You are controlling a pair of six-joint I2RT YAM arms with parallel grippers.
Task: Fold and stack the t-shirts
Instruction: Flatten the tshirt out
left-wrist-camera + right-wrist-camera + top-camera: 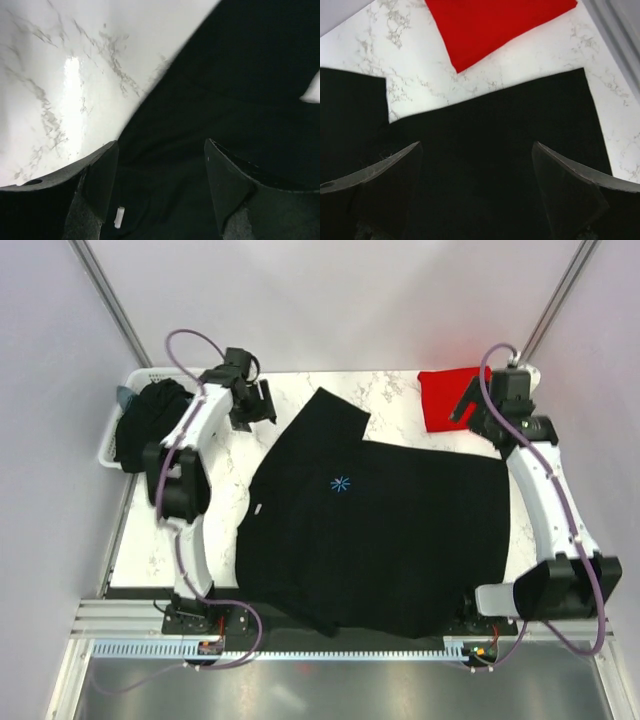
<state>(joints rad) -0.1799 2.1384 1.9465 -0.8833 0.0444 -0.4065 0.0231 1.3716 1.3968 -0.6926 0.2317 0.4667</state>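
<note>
Both grippers, left (160,195) and right (475,195), hang spread and empty over the far side of the black shirt (380,530), which lies spread across the table (300,390). The red shirt (447,395) sits at the far right corner. Best to pinch both far edges evenly, lifting before folding so the cloth doesn't drag

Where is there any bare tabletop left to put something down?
Bare marble shows at the far edge of the table, between the black t-shirt and the red t-shirt, and in a strip to the black one's left. The black t-shirt covers the middle and near side.
</note>
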